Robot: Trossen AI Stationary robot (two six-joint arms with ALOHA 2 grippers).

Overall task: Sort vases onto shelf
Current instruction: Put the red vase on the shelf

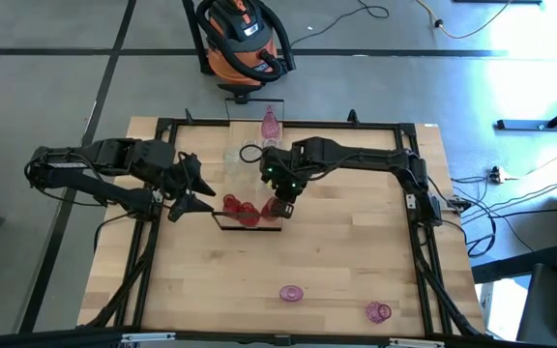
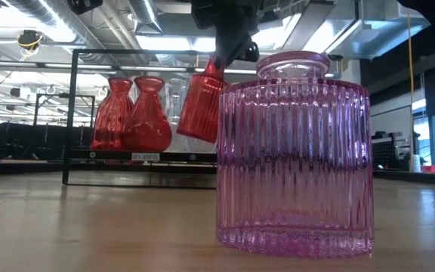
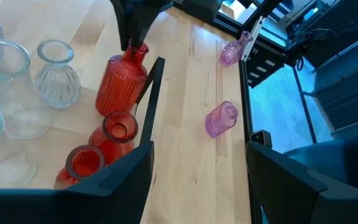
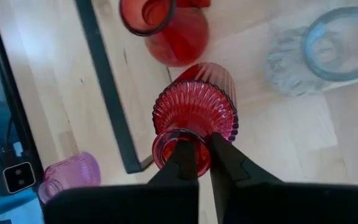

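The shelf (image 1: 249,225) is a light plank with a black frame (image 3: 149,93) at its end. On it stand two red vases (image 3: 118,130) (image 3: 82,165), several clear vases (image 3: 58,74) and a pink vase (image 1: 270,124). My right gripper (image 4: 202,146) is over the shelf end, shut on a ribbed red vase (image 4: 194,102). My left gripper (image 3: 197,155) hovers open just left of the shelf (image 1: 193,190). Two more pink vases are on the tabletop near the near edge: one stands close to the low camera (image 2: 293,151). My right gripper pinches the ribbed red vase by the rim of its neck (image 4: 166,140), with one finger (image 4: 184,158) in the mouth and the other (image 4: 225,158) outside. The fingers come from above, pointing down. The vase hangs tilted below them (image 2: 201,106), its base just above the shelf.
The shelf's black frame (image 2: 72,113) rises around the standing vases. A black rail frame (image 1: 409,174) borders the table. An orange vacuum cleaner (image 1: 245,39) sits on the floor beyond the far edge. Bare wood lies between the shelf end and the near pink vases.
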